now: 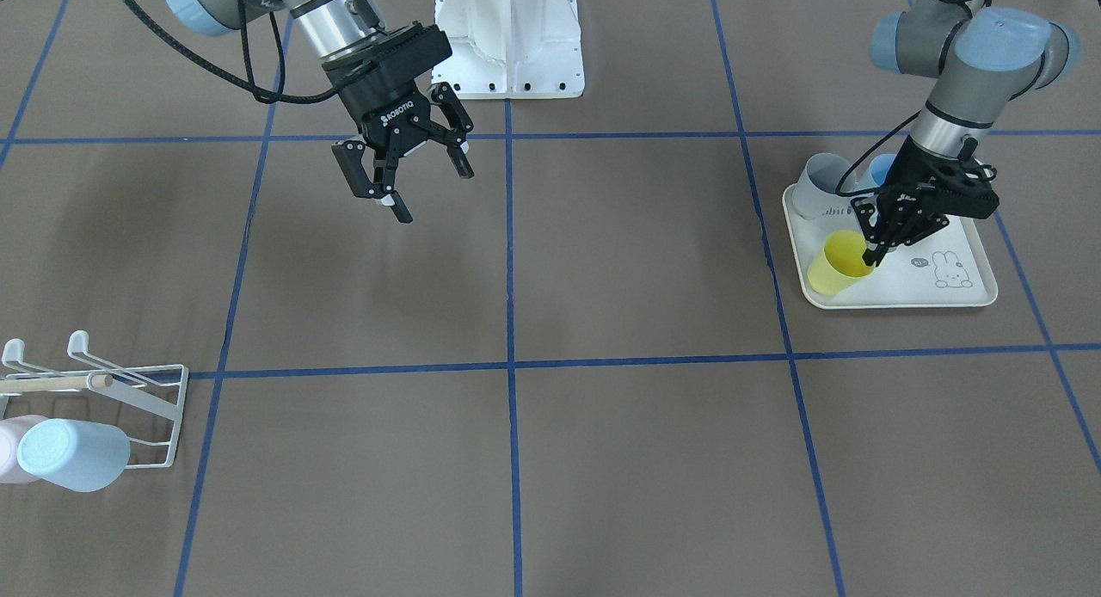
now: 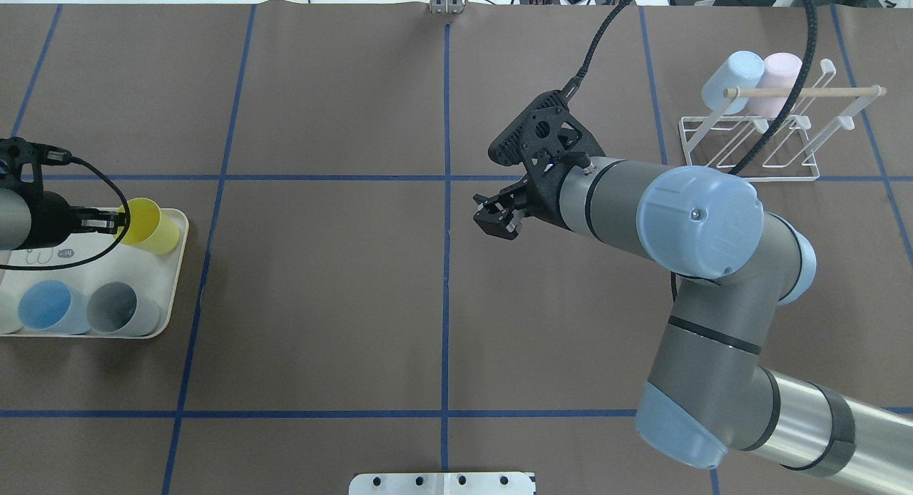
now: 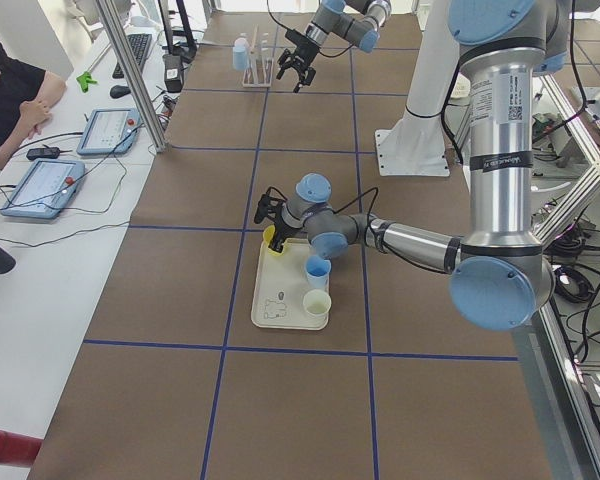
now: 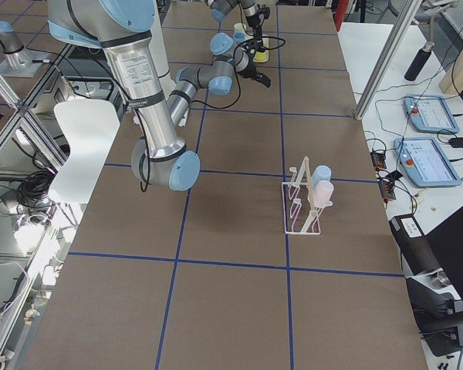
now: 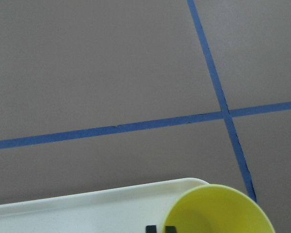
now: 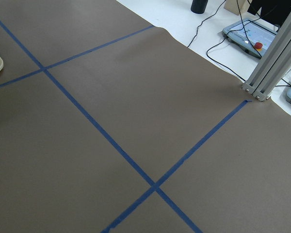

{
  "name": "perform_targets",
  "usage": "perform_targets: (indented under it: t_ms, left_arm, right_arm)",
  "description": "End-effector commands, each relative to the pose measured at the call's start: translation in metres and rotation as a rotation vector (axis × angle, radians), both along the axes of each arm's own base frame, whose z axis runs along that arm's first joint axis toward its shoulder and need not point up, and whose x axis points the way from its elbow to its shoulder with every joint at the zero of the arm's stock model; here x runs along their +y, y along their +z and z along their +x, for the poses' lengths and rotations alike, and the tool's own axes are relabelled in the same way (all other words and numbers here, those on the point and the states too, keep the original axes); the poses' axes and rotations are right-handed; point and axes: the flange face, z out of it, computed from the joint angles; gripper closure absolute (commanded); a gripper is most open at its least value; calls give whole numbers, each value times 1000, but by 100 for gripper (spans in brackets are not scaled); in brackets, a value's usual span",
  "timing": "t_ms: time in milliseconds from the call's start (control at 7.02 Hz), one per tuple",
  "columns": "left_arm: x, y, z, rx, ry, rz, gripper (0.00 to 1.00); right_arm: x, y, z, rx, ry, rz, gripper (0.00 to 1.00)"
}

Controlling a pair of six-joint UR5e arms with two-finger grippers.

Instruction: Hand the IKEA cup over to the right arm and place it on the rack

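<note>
**Grasp on the tray, before the hand-over.** The left tool (image 1: pixel 877 251) looks clenched on the rim wall of the yellow plastic cup (image 1: pixel 833 272). The left wrist view shows one of its fingers (image 5: pixel 170 229) inside the mouth and the other just outside.

The cup sits at the corner of the cream rabbit-print tray (image 1: pixel 903 303) nearest the middle of the brown tabletop (image 1: pixel 602 279), at its left end. You cannot tell whether the cup's base is clear of the tray.

Note the cup's long axis: it is tilted, with the mouth toward the left tool and the free base pointing toward the middle.

The right tool (image 1: pixel 426 188) hovers there released, fingers spread, well apart from the cup. The white wire rack (image 1: pixel 129 399) lies beyond it at the right end. Expect the transfer to turn on presenting that base to the right tool.
</note>
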Motion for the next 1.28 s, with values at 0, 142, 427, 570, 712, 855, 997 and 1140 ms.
perform_targets:
  t_ms: [0, 142, 427, 570, 712, 855, 997, 1140]
  left_arm:
    - [0, -9, -5, 12, 0, 13, 100]
    - [-1, -20, -12, 25, -10, 28, 100]
    - [-14, -60, -57, 96, -32, 66, 100]
    - [-14, -92, -78, 175, -12, 73, 100]
    - [-7, -123, -82, 288, -14, 18, 100]
    - [-2, -185, -75, 457, 2, -55, 100]
    - [-6, -237, -67, 590, 12, -131, 100]
    - [-11, -283, -54, 700, 1, -199, 100]
  right_arm:
    - [2, 0, -1, -5, -3, 3, 1]
    - [5, -1, -6, -5, -11, 5, 1]
    - [15, -10, -12, -89, 17, 64, 1]
    - [20, -7, -20, -173, 11, 106, 1]
    - [23, 4, -32, -226, -3, 136, 1]
    - [26, 13, -40, -312, -12, 178, 1]
    - [26, 26, -47, -370, -20, 218, 1]
    - [30, 38, -52, -362, -31, 297, 1]
